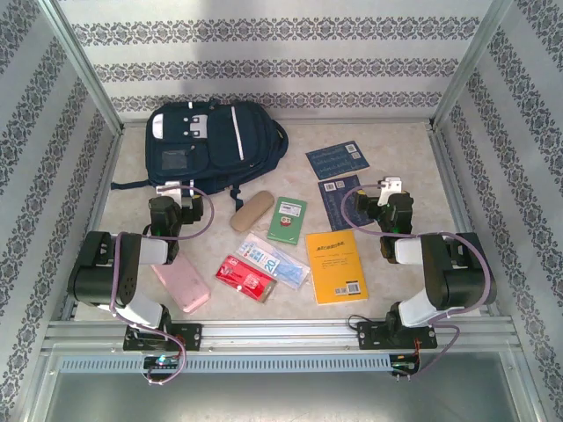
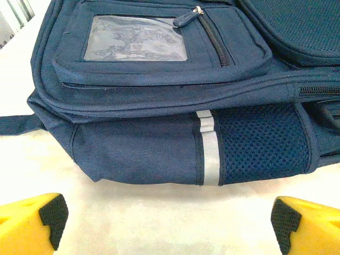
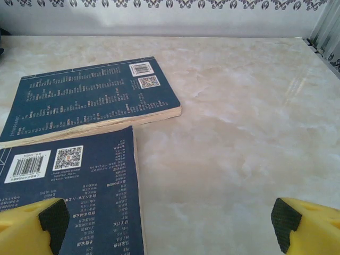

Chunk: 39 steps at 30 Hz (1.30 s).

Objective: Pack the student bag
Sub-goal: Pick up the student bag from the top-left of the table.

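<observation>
Student bag [image 1: 211, 141] lies flat at the far left of the bench [image 1: 405, 149], front pockets up. Left end effector [image 2: 170, 220] is spread wide and empty, near the bag's lower edge but not touching it. Right end effector [image 3: 170, 220] is likewise wide and holds nothing, over the nearer blue book [image 3: 79, 196], which touches a second blue book [image 3: 90, 98] beyond.

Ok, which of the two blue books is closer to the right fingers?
The front blue book, reaching right up to the fingers; the other blue book lies farther back.
</observation>
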### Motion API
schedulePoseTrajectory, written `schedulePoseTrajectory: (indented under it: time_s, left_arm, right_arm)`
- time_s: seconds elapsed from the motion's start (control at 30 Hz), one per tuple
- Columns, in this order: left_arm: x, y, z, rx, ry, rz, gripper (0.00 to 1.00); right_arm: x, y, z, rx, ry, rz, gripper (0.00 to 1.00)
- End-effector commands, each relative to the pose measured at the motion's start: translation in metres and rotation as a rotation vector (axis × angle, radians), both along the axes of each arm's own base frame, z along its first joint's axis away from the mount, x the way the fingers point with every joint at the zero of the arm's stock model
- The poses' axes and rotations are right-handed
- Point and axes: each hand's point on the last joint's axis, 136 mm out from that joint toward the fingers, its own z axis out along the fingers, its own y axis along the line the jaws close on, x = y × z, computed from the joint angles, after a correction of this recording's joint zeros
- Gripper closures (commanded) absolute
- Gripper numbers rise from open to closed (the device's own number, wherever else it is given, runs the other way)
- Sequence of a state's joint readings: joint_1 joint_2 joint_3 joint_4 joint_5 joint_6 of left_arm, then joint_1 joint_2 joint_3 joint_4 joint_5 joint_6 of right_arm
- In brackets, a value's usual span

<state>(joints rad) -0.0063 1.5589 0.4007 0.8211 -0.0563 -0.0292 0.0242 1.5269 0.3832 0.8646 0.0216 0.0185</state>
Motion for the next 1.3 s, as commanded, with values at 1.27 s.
schedulePoseTrajectory:
  time_s: [1.27]
  left_arm:
    - [-0.008,-0.014,0.03,0.076,-0.092,-0.026,0.01]
  right_arm:
    - [-0.017,0.008,0.033,-0.056,-0.137,0.001,0.02]
